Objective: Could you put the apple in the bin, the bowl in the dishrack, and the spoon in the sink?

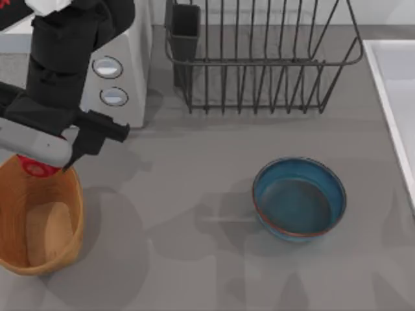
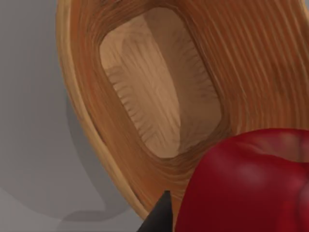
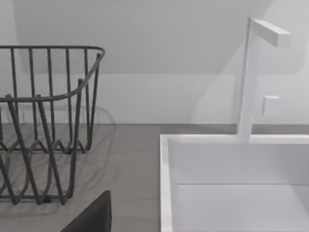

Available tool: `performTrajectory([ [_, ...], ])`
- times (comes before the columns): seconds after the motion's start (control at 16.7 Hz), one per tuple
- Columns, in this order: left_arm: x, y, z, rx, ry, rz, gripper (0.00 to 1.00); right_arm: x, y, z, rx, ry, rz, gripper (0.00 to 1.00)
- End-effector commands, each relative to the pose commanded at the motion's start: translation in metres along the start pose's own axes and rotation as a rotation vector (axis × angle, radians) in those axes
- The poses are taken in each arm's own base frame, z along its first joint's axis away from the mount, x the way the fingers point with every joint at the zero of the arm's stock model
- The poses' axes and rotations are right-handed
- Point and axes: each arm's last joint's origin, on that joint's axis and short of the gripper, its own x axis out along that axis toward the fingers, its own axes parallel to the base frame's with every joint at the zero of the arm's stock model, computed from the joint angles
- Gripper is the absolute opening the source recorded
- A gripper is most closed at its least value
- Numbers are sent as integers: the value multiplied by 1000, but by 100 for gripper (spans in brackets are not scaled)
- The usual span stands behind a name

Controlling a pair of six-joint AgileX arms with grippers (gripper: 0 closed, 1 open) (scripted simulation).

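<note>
Grey table: we hold our left gripper (image 1: 48,167), clutching the apple (image 1: 35,168), above the bin (image 1: 13,214); bowl (image 1: 299,199) not yet racked

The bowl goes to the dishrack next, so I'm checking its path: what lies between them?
Nothing: in the top view, only bare grey table separates the bowl from the dishrack.
</note>
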Motion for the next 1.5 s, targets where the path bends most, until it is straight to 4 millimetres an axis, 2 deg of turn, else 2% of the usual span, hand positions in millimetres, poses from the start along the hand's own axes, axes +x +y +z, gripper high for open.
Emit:
performTrajectory([
  [0.3, -1, -9, 4, -180, -9, -7, 0, 0, 0, 0, 0, 0, 0, 100],
  [0.72, 2, -8, 3, -171, -5, -9, 0, 0, 0, 0, 0, 0, 0, 100],
  [1.2, 66, -5, 4, -177, -12, -10, 0, 0, 0, 0, 0, 0, 0, 100],
  [1.5, 69, -5, 4, -180, -9, -7, 0, 0, 0, 0, 0, 0, 0, 100],
])
